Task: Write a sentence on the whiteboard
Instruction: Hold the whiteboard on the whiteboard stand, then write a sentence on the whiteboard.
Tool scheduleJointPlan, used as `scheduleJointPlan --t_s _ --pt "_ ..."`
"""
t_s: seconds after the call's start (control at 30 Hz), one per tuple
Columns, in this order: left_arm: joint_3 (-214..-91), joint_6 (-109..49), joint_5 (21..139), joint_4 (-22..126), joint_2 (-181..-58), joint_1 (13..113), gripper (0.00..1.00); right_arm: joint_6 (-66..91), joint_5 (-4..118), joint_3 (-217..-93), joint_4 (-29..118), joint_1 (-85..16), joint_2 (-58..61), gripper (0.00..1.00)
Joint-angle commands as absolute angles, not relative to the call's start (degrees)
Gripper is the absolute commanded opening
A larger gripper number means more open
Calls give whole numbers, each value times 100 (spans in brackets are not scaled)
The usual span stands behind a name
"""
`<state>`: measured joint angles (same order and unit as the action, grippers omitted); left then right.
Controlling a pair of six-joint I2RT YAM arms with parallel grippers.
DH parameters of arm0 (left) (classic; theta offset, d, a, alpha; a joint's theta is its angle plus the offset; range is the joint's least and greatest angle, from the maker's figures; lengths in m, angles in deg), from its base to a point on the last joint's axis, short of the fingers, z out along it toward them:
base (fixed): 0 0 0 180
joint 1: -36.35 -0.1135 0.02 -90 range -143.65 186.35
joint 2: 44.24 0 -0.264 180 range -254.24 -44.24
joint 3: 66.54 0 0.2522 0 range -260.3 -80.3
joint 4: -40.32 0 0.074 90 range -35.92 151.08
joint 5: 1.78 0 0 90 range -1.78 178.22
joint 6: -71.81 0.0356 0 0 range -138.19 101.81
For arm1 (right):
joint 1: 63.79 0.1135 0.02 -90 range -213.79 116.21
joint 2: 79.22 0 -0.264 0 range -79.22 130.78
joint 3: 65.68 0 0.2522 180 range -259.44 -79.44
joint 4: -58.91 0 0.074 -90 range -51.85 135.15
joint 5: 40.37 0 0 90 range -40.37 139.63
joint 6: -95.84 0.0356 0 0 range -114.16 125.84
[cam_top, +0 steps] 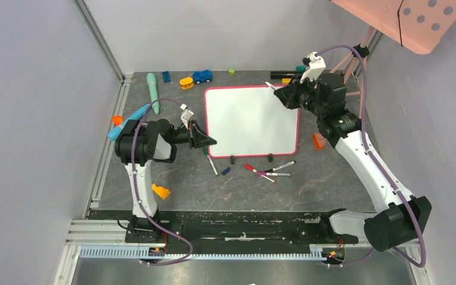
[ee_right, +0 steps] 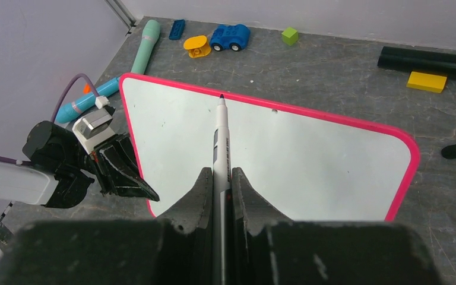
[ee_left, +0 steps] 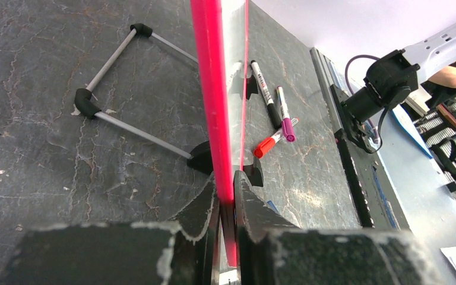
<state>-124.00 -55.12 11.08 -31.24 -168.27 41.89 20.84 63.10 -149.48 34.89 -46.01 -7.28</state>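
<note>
Clamping the whiteboard, propped at the middle of the worktop, by its nine o'clock edge with the left tool, clenched on the pink rim. Pinching a marker in the right tool, likewise clenched, with its tip close by the board's one o'clock corner in the top view.

We see the whiteboard in the middle of the table, loose markers just before it, toys behind it.

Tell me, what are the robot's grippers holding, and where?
The left gripper pinches the whiteboard by its pink frame, on the left edge. The right gripper holds a marker by its barrel, tip free.
</note>
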Motion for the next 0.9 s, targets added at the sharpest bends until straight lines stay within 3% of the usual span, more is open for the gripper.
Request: scheduleJointPlan --t_s 0.0,0.5,0.87 --pt "-12486 -5070 894 -3514 -16922 4171 2 2094 6395 -14906 3753 -4586 -856 0" --pt "-12355 -5014 1140 -3513 -16904 4153 2 2152 7032 -14320 4155 -4539 -1108 0" --pt "-12236 -4732 1067 -3513 -16853 4162 2 2333 6491 -13671 4159 -3713 -1328 0"
